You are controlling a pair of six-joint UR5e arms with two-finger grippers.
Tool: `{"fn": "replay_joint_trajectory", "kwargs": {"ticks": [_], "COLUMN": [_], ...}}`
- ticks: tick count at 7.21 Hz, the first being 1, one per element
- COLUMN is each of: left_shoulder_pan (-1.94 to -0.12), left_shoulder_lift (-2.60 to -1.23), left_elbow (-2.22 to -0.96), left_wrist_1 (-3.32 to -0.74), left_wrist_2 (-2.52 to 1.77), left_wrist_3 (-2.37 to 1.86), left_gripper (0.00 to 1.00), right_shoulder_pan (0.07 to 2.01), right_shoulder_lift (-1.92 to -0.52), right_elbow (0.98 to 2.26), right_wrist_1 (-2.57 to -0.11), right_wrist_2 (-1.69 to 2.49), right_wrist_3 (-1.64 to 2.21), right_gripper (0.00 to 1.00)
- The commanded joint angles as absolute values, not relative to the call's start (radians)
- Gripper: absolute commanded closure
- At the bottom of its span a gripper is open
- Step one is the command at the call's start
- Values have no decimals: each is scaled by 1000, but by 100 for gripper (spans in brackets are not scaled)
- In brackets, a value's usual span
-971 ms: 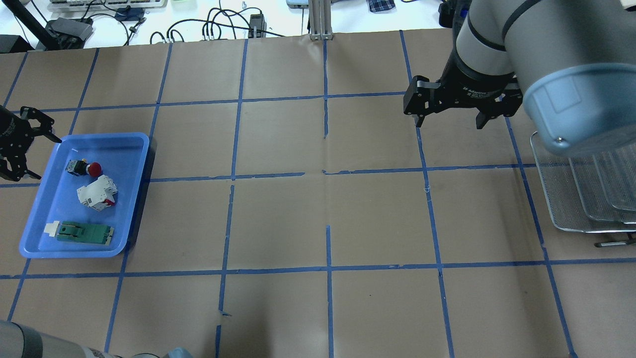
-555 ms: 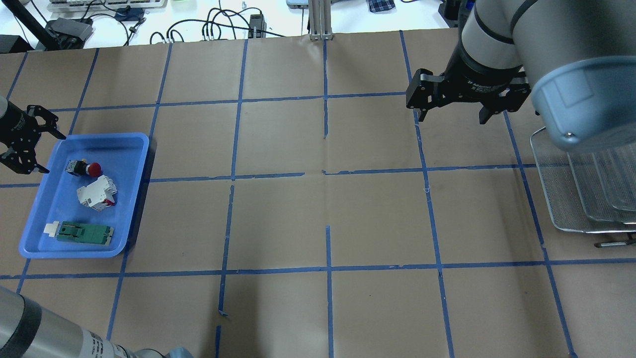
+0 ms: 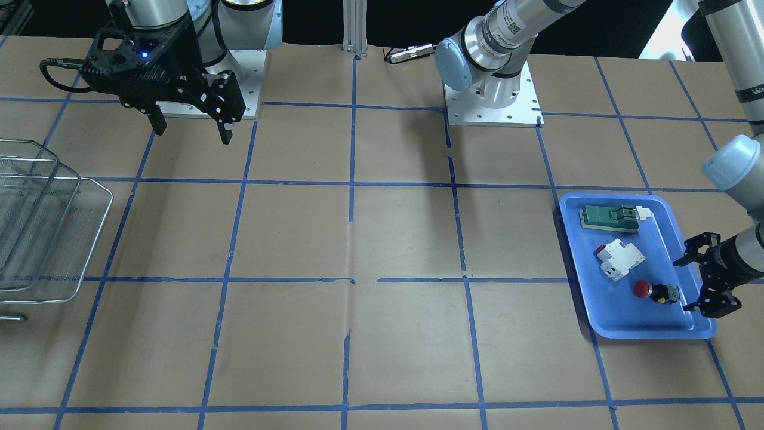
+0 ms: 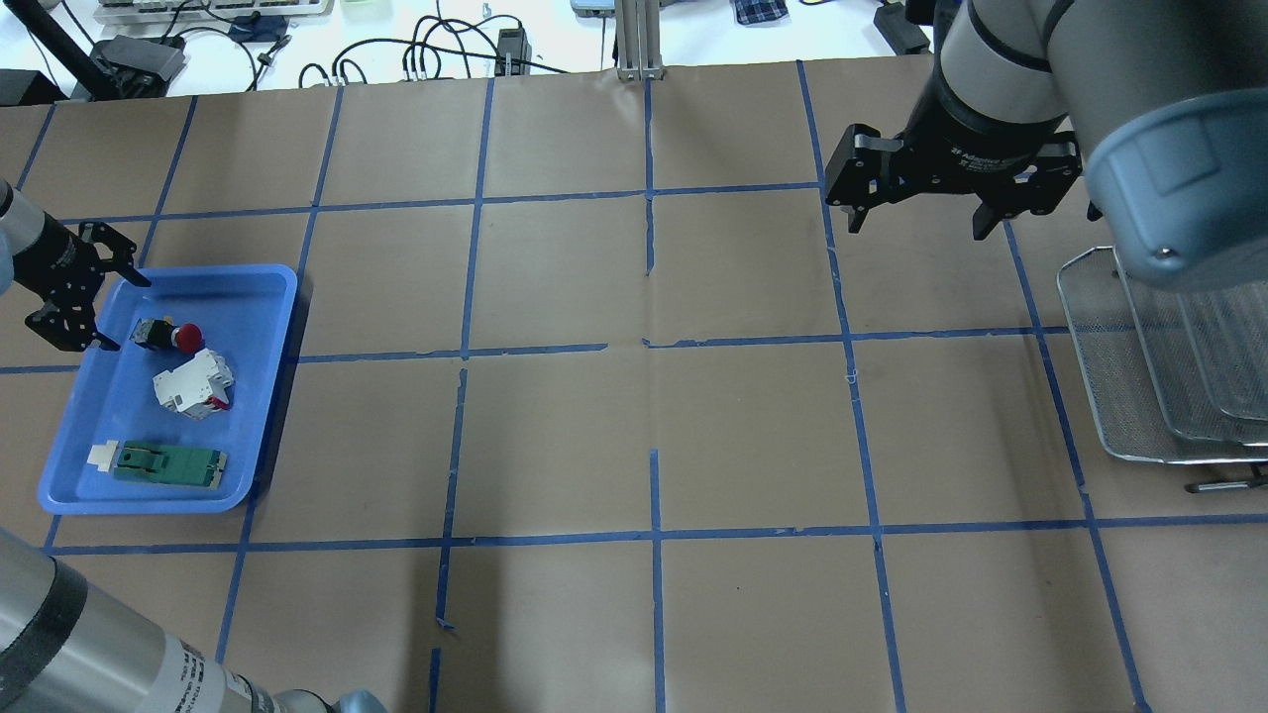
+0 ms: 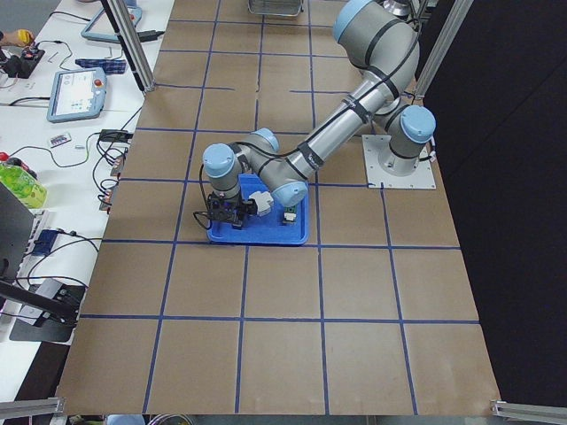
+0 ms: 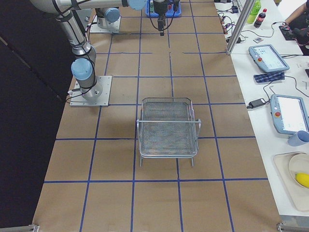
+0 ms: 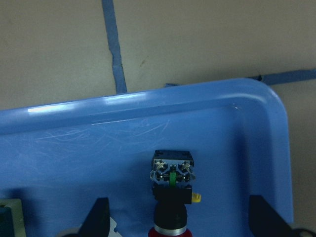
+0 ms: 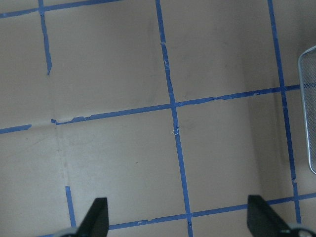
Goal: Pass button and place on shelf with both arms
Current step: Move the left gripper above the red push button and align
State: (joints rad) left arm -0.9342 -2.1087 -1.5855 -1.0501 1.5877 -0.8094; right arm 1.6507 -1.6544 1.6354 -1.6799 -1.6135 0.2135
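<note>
The button (image 4: 170, 337), red cap and black body, lies on its side in the far end of the blue tray (image 4: 280, 327). It also shows in the front view (image 3: 655, 291) and in the left wrist view (image 7: 172, 190), rear end up, between the two open fingers (image 7: 98, 219). My left gripper (image 4: 127, 315) is open and empty over the tray's left rim, just left of the button; it also shows in the front view (image 3: 683, 285). My right gripper (image 4: 917, 230) is open and empty, high over the far right of the table. The wire-mesh shelf (image 4: 1119, 396) stands at the right edge.
In the tray, a white block with a red tab (image 4: 193, 386) lies next to the button and a flat green part (image 4: 163, 462) lies at the near end. The brown table with its blue tape grid (image 4: 654, 347) lies between tray and shelf.
My left gripper has moved right, from beside the tray to over its left rim near the button. My right gripper has hardly moved. The objects have not moved.
</note>
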Motion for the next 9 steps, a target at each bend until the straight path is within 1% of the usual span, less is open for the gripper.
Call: {"fn": "replay_joint_trajectory", "kwargs": {"ticks": [1,7,9], "left_shoulder_pan": [-934,-913,-908], "left_shoulder_lift": [-2135,-2160,-2160], "left_elbow": [-1585,-1585,-1597], "left_wrist_1": [-1048,-1031,-1032], "left_wrist_2": [1588,1591,1591], "left_wrist_3": [-821,-786,-772], "left_gripper": [0,0,0], "right_shoulder_pan": [1641,1635,1628], "right_shoulder_lift": [-1655,-1654,-1616], "right_elbow": [1635,1628,1518], "right_wrist_1": [-1675,-1663,-1478], "right_wrist_2": [-1606,-1605,-1603], "right_wrist_3": [209,206,201], "right_gripper": [0,0,0]}}
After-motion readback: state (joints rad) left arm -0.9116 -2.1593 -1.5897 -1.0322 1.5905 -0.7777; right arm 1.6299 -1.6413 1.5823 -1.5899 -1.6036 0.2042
